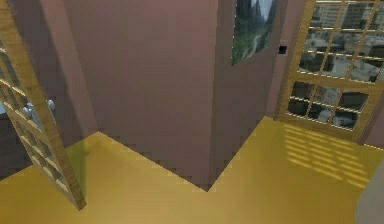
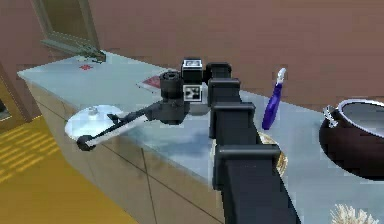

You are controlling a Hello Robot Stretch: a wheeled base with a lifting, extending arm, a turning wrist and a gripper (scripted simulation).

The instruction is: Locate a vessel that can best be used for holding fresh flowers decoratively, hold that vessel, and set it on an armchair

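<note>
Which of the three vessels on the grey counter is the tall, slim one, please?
The blue slender vessel, upright just right of the dark arm; the white round dish lies flat and the dark round pot is squat.

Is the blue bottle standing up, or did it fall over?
Standing up. The blue bottle rises tall from the counter, base down and thin pale top pointing up, leaning only a little.

My arm (image 2: 240, 150) hiding part of the countertop (image 2: 120, 85), my gripper (image 2: 95, 136) lying in front of a white dish (image 2: 82, 122), leaving me unable to tell whether I'm holding anything, dark pot (image 2: 357, 135) running off the arm side view's right edge, red speck (image 2: 87, 68) being too small to name
</note>
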